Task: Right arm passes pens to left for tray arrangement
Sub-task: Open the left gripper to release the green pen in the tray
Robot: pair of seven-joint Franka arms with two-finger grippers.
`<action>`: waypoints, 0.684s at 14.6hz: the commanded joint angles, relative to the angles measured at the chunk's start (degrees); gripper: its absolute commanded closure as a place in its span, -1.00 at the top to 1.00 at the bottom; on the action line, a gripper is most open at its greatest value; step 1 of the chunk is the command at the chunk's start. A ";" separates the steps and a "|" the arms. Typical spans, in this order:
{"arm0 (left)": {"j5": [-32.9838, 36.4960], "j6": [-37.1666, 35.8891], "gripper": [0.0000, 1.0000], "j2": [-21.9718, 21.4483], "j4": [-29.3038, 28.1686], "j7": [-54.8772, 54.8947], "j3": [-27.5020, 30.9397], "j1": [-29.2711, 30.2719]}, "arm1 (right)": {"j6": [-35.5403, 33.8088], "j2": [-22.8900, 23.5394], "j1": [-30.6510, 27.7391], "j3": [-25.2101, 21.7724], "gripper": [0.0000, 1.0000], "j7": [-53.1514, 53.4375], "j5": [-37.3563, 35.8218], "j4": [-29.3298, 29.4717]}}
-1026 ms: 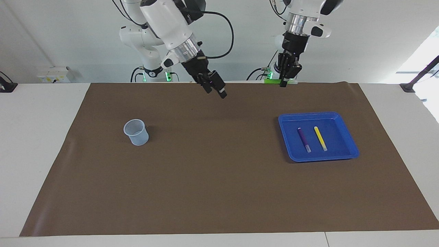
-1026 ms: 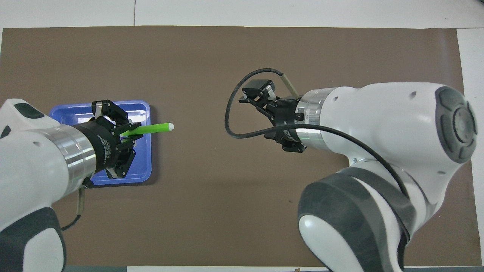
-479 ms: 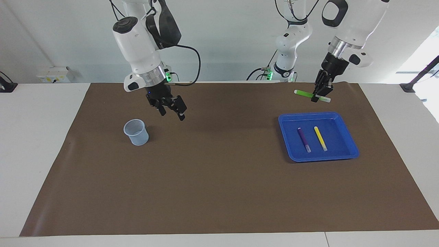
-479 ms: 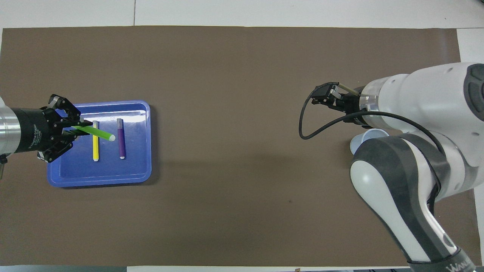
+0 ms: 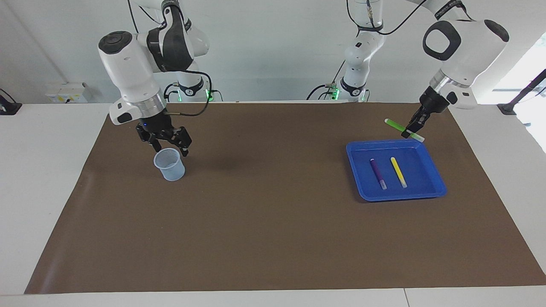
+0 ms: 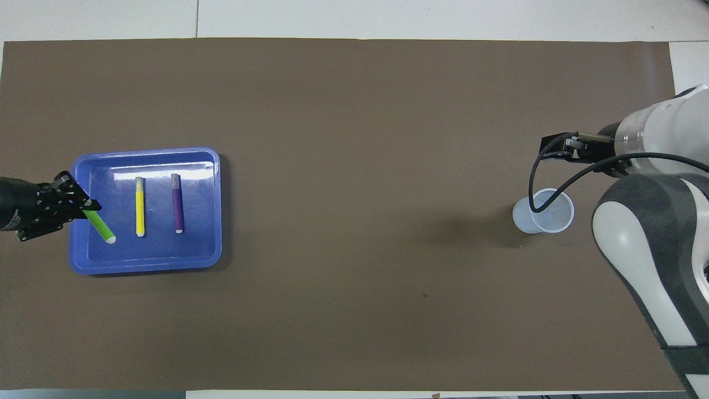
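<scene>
Bright-blue plastic forms the tray (image 5: 435, 177) (image 6: 216, 205), which is taken here as the landmark and is set on the brown mat (image 5: 273, 230) (image 6: 354, 310) toward the left arm's end of the table. In the tray two of the pens are laid side by side without touching: the purple pen (image 5: 378, 173) (image 6: 177, 203) toward the tray's middle, and the yellow pen (image 5: 398, 172) (image 6: 140, 206) just beside it, on the side toward the left arm's end of the table. The green pen (image 5: 403, 129) (image 6: 100, 225) is held in the air over the tray, tilted, with its whitish end lowest and pointing down toward the tray. It is clamped by the left gripper (image 5: 414, 128) (image 6: 77, 209), whose fingertips are closed tight on the pen's barrel (the pen sticks out on both sides of the grip in the facing view). No contact between the green pen and the tray can be made out. Well apart from the tray, toward the right arm's end of the table, a small translucent pale-blue cup (image 5: 169, 164) (image 6: 544, 211) is stood upright on the mat. The right gripper (image 5: 169, 147) (image 6: 559, 149) is hung high above the mat near that cup, its fingers spread wide apart with nothing between them.
</scene>
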 commanded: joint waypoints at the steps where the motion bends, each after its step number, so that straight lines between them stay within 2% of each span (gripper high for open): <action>1: 9.88 5.83 -1.00 9.79 0.59 7.00 -0.30 0.00 | -4.58 -0.64 -0.10 -1.51 1.00 -4.40 -2.47 3.11; 2: 13.22 7.59 -1.00 12.43 0.59 9.89 -0.30 -0.09 | -6.34 -0.64 -0.10 -2.48 1.00 -5.73 -2.47 4.42; 5: 19.39 9.98 -1.00 16.84 0.33 16.67 -0.30 0.00 | -12.48 -0.55 -0.01 -3.71 1.00 -8.10 -2.21 8.99; 10: 25.73 14.55 -1.00 21.77 -1.08 16.95 -0.30 -0.09 | -21.37 -0.64 0.34 -3.98 1.00 -9.52 -0.98 14.10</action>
